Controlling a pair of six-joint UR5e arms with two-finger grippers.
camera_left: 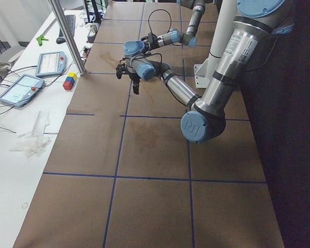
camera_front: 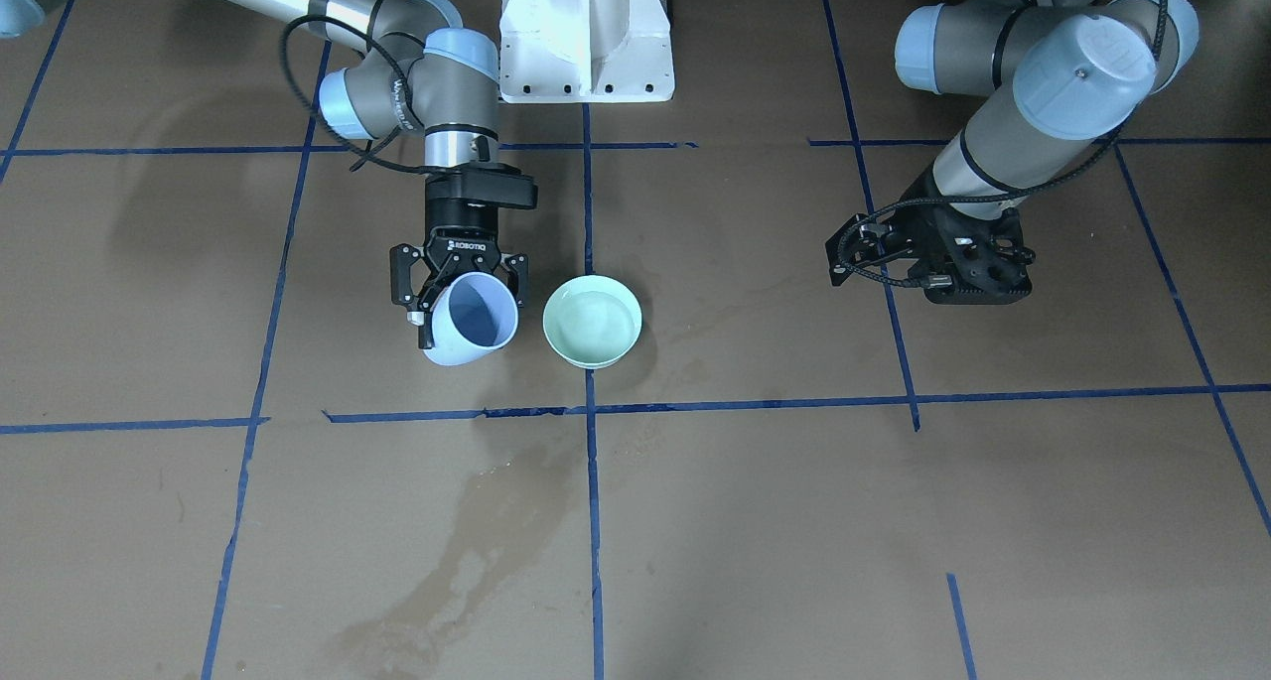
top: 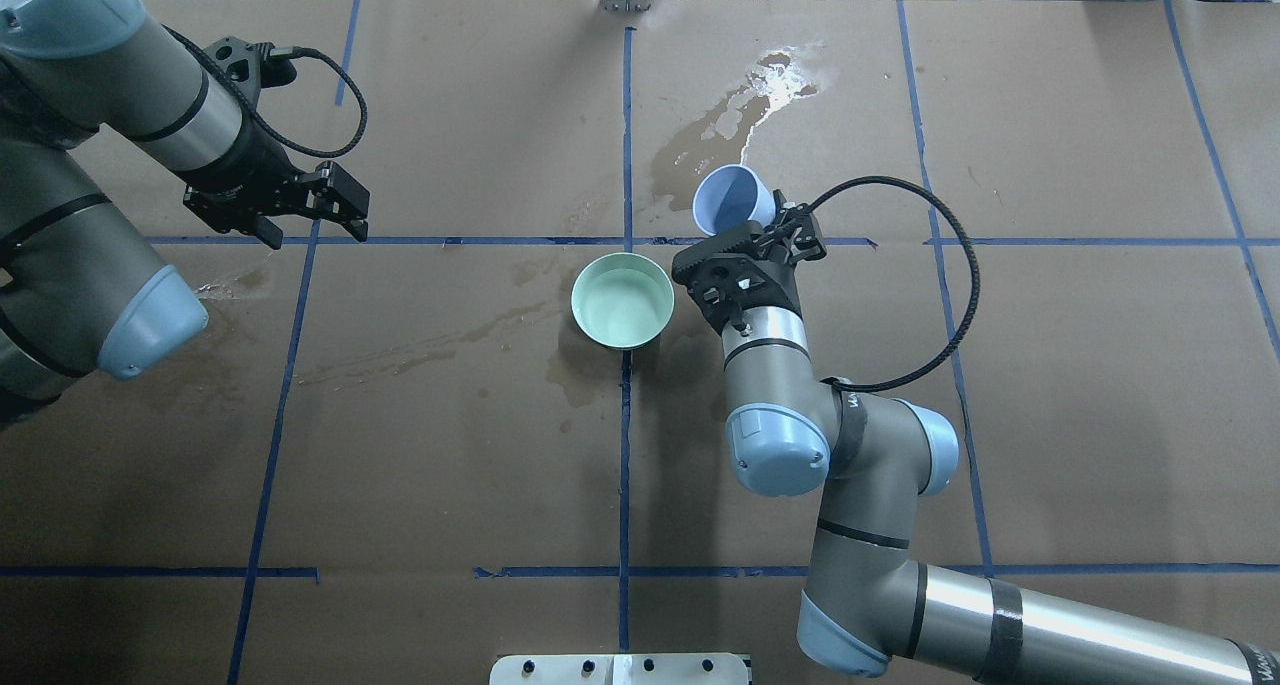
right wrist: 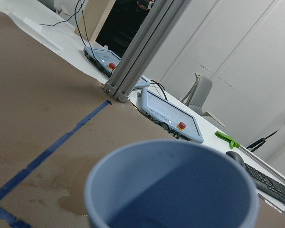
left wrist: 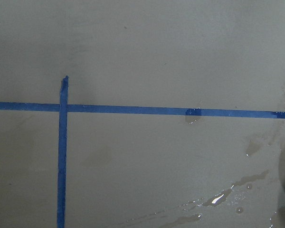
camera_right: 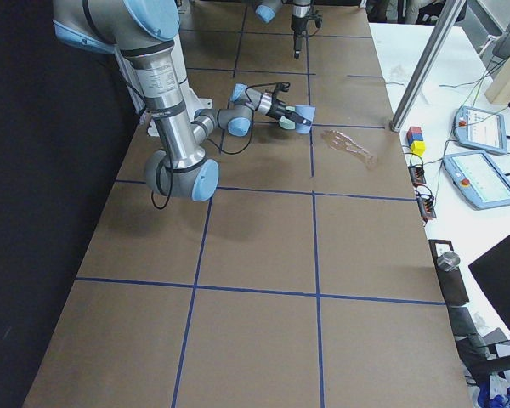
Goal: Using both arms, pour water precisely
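1. The right gripper [camera_front: 465,298] grips the pale blue cup [camera_front: 475,315] around its body, a finger on either side, and holds it tipped with its mouth turned toward the bowl
2. The cup hangs just beside the mint-green bowl [camera_front: 588,360], on the right arm's side and a little farther from the robot; the two do not touch, and the cup's mouth is not over the bowl
3. The water [camera_front: 592,313] lies in the bowl as a clear, shallow pool tinted green; the right wrist view shows only the cup's shaded inside, so I cannot tell whether it holds any
4. The bowl stands upright on the brown paper [camera_front: 794,521], on a line of blue tape [camera_front: 593,521]
5. The left gripper [top: 313,233] hovers well apart from the bowl, over a tape crossing, its fingers spread and holding nothing
6. A glistening puddle [top: 765,85] lies on the paper beyond the cup, and darker wet streaks [top: 420,350] run between the left arm's side and the bowl
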